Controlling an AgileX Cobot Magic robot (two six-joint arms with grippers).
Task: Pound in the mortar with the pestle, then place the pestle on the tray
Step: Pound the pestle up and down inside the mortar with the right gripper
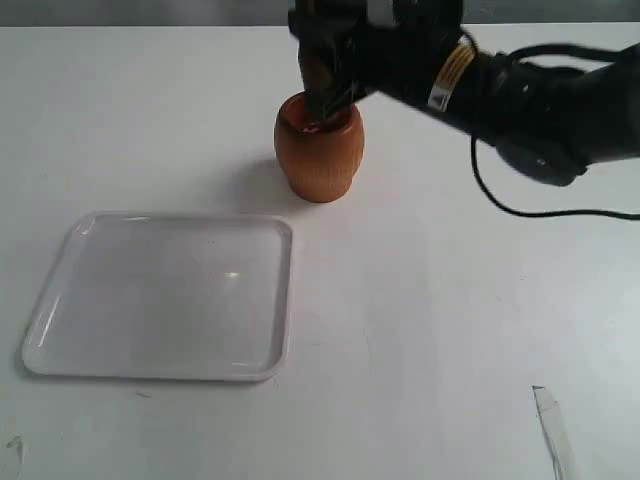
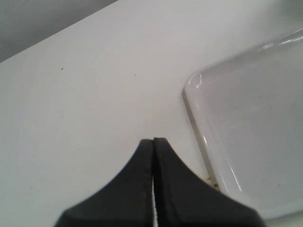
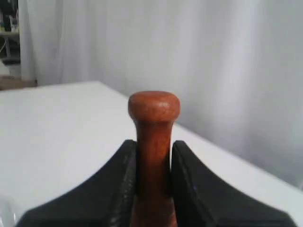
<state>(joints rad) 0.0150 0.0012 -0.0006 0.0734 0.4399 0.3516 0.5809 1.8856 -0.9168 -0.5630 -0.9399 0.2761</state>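
Observation:
The orange-brown mortar (image 1: 320,148) stands upright on the white table behind the tray. My right gripper (image 1: 326,103) points about level high above its mouth, shut on the pestle. In the exterior view only part of the pestle (image 1: 310,125) shows, above the mouth. The right wrist view shows the reddish-brown pestle (image 3: 154,142) clamped between both fingers of the right gripper (image 3: 154,144), its knobbed end sticking out past the tips. The glossy white tray (image 1: 160,297) lies at the front left with nothing on it. My left gripper (image 2: 153,141) hangs shut just beside a tray (image 2: 246,137) corner, holding nothing.
A black cable (image 1: 545,212) trails from the right arm across the table at the right. A small clear strip (image 1: 552,425) lies near the front right corner. A grey curtain (image 3: 189,56) hangs beyond the table edge.

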